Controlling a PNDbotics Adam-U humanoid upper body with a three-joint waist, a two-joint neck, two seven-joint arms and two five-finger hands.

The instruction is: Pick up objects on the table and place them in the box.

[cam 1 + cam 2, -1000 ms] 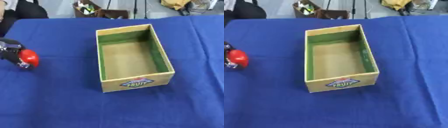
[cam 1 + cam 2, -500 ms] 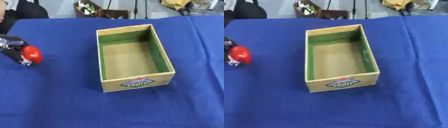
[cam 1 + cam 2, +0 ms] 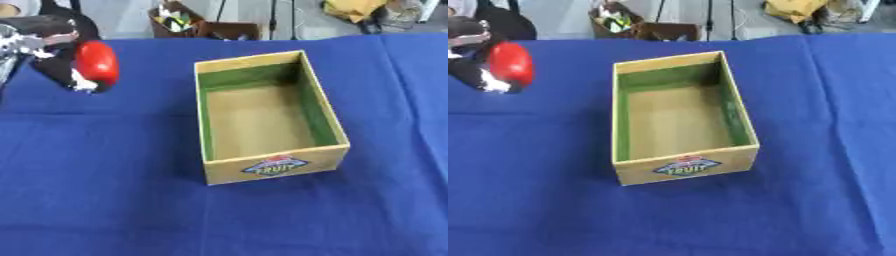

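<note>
Left of the box [image 3: 262, 115], the left hand [image 3: 52, 60] has lifted the red object [image 3: 96, 62].

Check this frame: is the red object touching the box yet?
Apart. The left eye view shows the red object in the left hand, with a strip of blue tablecloth plainly visible between it and the box.

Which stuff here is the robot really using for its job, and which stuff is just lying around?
For the job:
- red object, held in the left hand
- wooden fruit box, nothing in it yet

Just lying about:
- blue tablecloth under everything
- brown box of odds and ends on the floor behind
- yellow bag on the floor behind
</note>
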